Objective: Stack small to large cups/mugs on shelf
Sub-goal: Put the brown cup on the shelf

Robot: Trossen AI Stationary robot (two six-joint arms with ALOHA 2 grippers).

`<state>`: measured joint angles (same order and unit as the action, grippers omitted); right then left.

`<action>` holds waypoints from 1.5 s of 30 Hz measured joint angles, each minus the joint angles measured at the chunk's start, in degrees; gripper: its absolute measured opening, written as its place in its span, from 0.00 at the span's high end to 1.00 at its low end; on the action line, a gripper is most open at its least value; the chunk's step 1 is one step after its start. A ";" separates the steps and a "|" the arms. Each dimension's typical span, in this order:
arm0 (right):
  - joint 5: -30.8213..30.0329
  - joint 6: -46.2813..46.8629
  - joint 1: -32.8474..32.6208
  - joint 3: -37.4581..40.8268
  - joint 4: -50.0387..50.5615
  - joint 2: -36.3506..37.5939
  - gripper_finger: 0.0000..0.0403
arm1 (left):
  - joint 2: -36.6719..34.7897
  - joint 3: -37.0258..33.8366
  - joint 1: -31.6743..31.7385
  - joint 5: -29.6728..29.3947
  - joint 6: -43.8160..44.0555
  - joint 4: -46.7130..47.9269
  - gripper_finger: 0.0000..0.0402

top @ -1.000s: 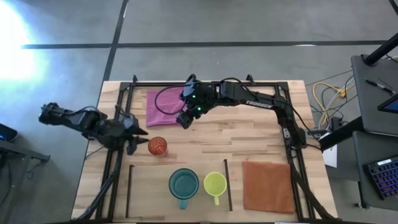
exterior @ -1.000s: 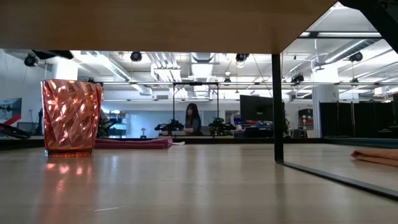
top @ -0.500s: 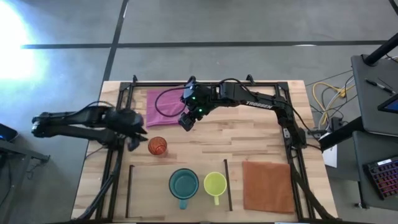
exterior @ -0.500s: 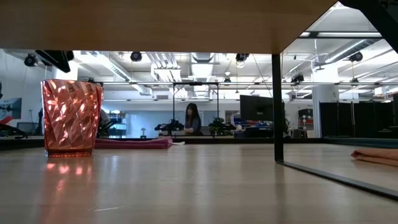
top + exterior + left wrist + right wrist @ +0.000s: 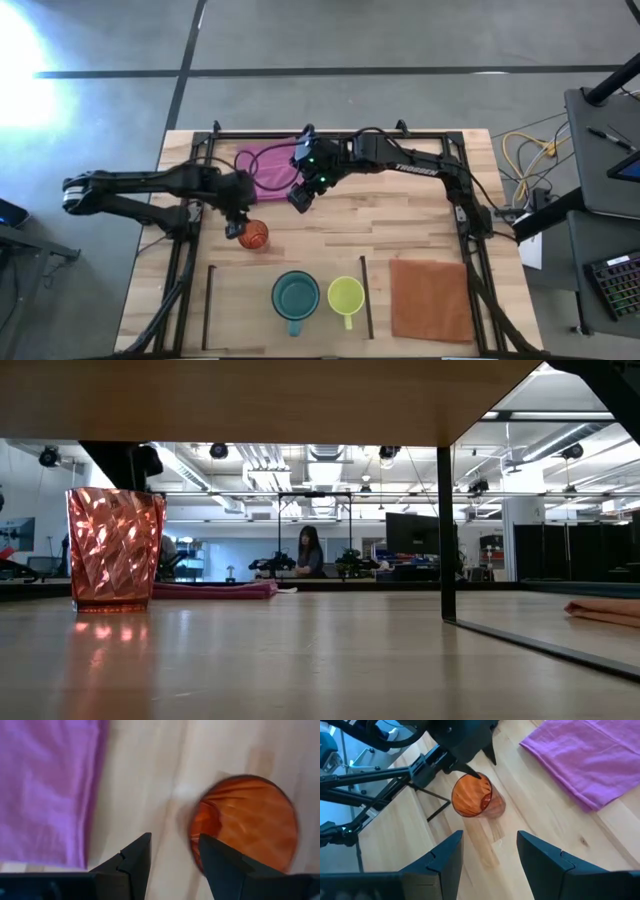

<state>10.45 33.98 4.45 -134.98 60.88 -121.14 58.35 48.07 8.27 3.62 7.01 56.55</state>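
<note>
We see a faceted, glossy red-orange plastic cup [image 5: 115, 548] on the smooth pale wood-plank desk [image 5: 400, 225], beside soft matt magenta cloth [image 5: 262, 170] and a rust-brown matt mat [image 5: 428, 298].

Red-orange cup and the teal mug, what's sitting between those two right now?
Nothing. In the high view, only bare wood-plank tabletop separates the red-orange cup from the teal mug. The left gripper hangs at the cup's far side.

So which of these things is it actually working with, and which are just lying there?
In the job: red-orange cup, teal mug, yellow mug, the shelf between black strips, left gripper beside the cup.
Lying about: purple cloth, brown mat; right gripper waiting.
</note>
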 joint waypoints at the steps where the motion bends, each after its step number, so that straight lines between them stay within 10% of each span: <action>1: -0.02 0.00 -0.09 0.00 0.01 0.00 0.56 | 0.02 0.00 0.00 0.76 -0.98 0.00 0.63; 20: -1.55 -1.22 -0.44 0.00 0.14 0.00 0.56 | 5.12 -3.10 0.02 3.54 -5.33 -4.68 0.64; 32: -1.54 -2.44 -0.44 0.00 4.31 0.00 0.56 | 6.96 -1.64 0.02 1.76 -4.39 -4.25 0.99; 45: -1.52 -4.66 -0.44 0.00 8.08 0.02 0.56 | 2.32 24.76 -3.97 -0.17 7.47 22.95 1.00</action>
<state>8.93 29.32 4.01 -134.98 68.96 -121.12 60.67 72.83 4.30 3.44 14.47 79.51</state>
